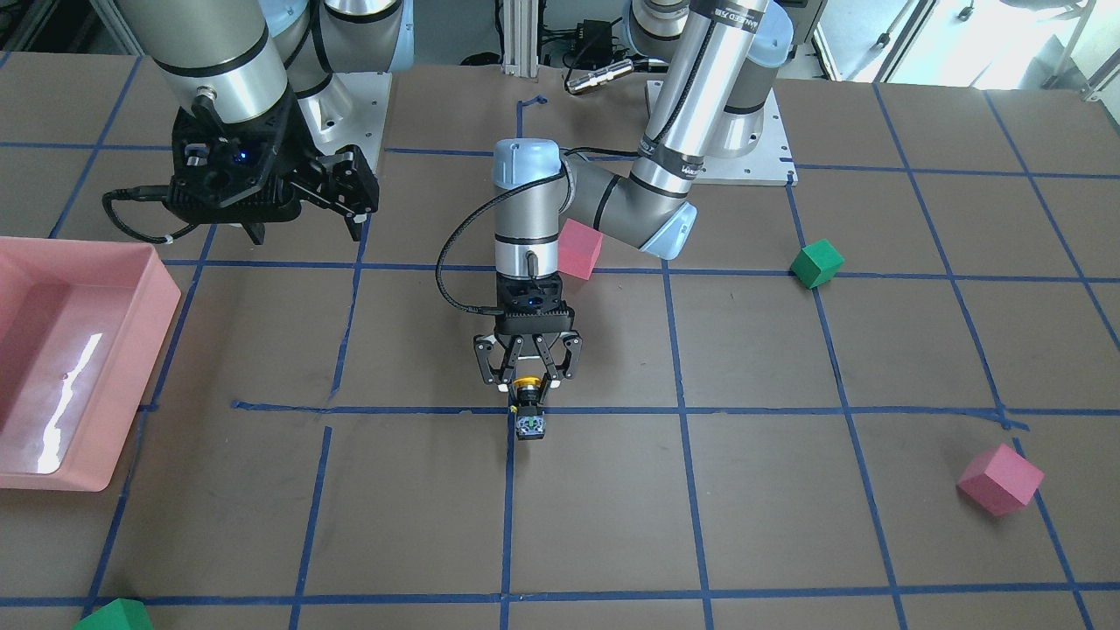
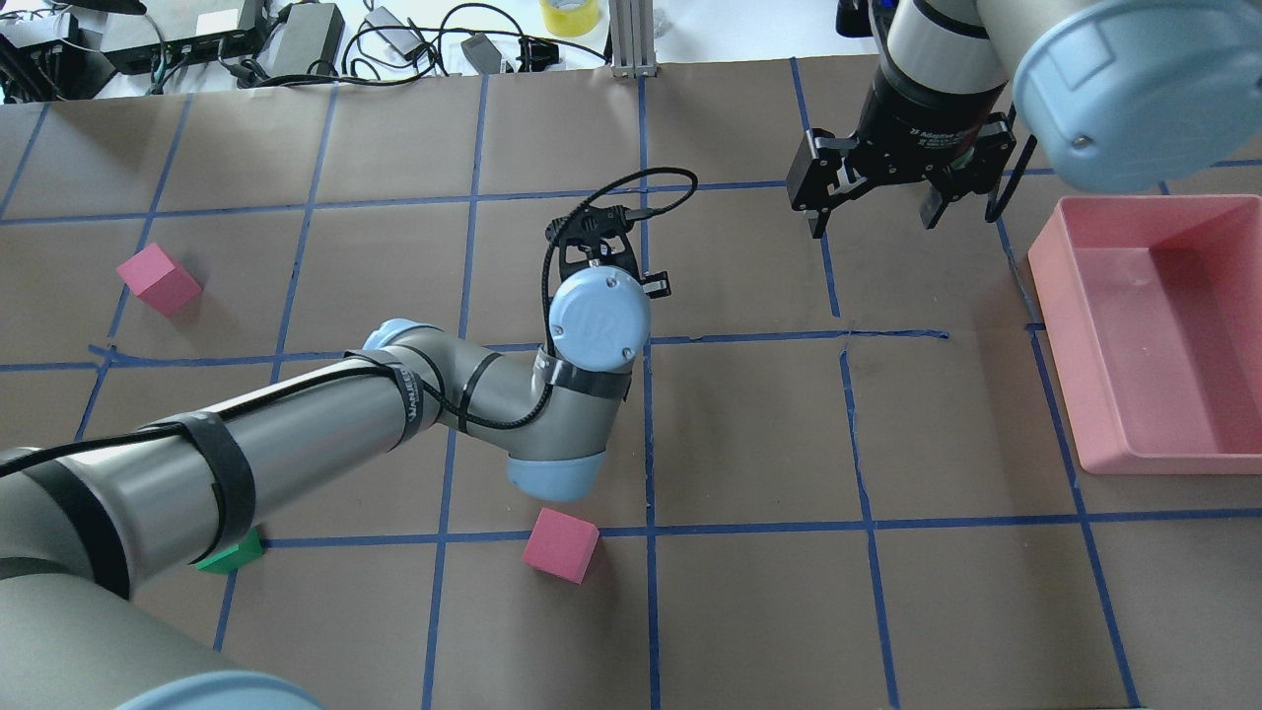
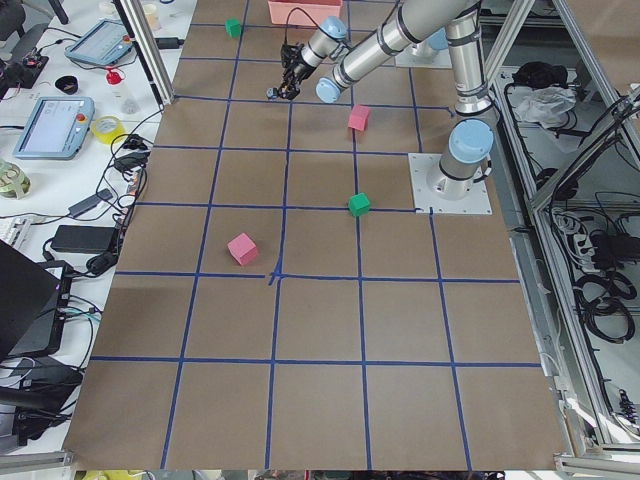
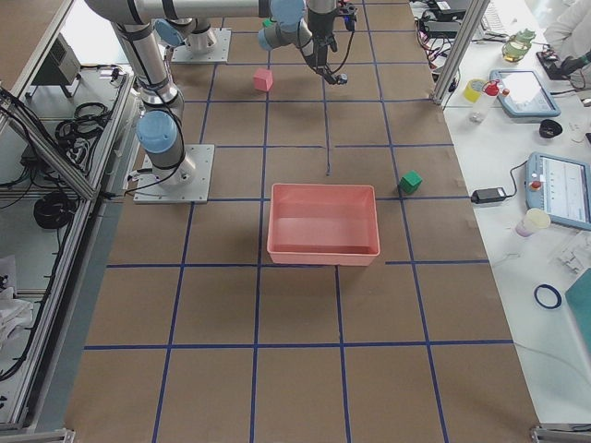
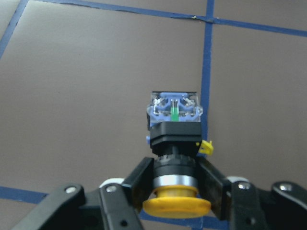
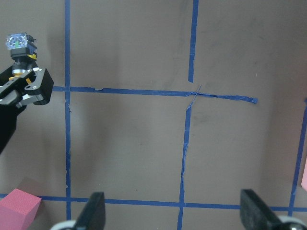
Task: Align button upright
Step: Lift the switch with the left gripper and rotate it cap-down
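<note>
The button has a yellow cap, black body and clear-and-blue base block. My left gripper points down at the table's middle and is shut on the button. In the left wrist view the fingers clamp the button just above the yellow cap, with the base block pointing away towards the table. I cannot tell whether the base touches the table. The right wrist view shows the button in the left gripper at its upper left. My right gripper hangs open and empty beside the pink tray.
A pink tray stands on my right side. Pink cubes and green cubes lie spread over the brown table with its blue tape grid. One pink cube lies just behind the left wrist.
</note>
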Motion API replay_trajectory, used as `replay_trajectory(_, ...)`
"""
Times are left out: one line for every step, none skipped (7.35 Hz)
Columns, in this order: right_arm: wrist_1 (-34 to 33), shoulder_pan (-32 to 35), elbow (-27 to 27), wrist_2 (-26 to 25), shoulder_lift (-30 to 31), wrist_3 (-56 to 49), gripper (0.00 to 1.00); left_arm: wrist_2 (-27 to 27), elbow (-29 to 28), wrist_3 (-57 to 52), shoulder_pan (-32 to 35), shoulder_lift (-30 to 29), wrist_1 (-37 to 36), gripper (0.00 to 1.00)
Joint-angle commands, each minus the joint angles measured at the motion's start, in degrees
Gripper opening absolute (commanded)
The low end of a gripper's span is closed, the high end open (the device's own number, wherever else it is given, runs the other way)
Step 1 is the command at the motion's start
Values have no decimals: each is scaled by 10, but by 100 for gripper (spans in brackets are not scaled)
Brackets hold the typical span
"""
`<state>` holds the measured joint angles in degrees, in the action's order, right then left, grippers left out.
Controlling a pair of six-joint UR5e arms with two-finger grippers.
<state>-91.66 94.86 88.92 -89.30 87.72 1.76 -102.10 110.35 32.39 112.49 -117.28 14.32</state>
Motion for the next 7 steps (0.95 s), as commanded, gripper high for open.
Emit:
replay_trajectory(0, 1, 0, 0, 0, 0, 100, 113, -78, 96, -55, 27, 218, 0)
replay_trajectory(-1, 0, 0, 0, 0, 0, 100, 164, -155, 147, -62, 18, 354, 0)
replay_trajectory(0, 0, 0, 0, -1, 0, 100, 194, -208, 163, -80, 7, 460, 0)
replay_trajectory(-1, 0, 0, 1, 0, 0, 100, 260, -231, 212, -103, -7, 500, 0)
replay_trajectory(0, 0, 1, 0, 0, -1, 100, 338, -236, 261, -131, -28, 503, 0)
replay_trajectory(0, 0, 2, 1, 0, 0, 100, 379, -233, 289, -136, -43, 504, 0)
replay_trajectory(0, 0, 3, 1, 0, 0, 100, 412, -225, 294, -136, -59, 504, 0)
